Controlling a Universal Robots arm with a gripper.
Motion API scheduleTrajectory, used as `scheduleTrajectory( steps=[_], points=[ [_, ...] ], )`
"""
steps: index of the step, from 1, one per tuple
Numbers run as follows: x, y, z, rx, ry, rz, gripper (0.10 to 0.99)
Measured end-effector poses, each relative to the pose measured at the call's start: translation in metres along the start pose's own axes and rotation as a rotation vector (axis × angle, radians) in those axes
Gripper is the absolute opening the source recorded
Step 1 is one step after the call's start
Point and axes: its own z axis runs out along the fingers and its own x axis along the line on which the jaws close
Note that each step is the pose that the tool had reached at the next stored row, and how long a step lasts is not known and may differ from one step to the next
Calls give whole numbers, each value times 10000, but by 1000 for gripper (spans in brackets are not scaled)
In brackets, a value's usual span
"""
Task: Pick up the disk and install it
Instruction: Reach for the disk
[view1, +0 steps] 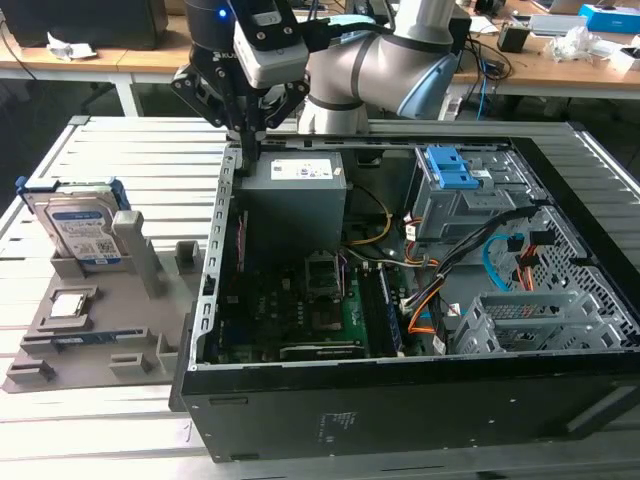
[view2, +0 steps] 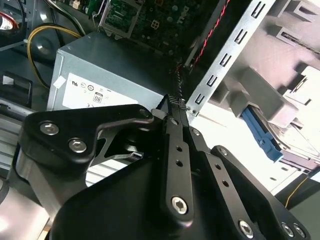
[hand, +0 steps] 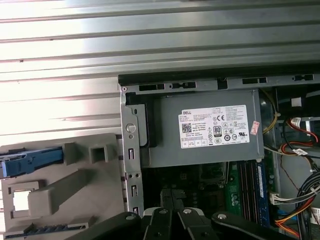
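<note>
claw (view1: 246, 148): pinched closed, empty, beside power supply (view1: 292, 190)
disk (view1: 82, 228): upright in grey holder (view1: 100, 330), well apart
step: pickup not begun; grasp needs claw opened

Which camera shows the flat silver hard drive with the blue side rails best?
The exterior view: the silver hard drive stands upright in the grey holder, label facing the camera. Both wrist views catch its blue rail edge-on.
</note>
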Motion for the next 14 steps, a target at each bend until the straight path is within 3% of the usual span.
scheduleTrajectory(
  steps=[14],
  points=[
    [146,-11,-3,0,0,0,106]
  ],
)
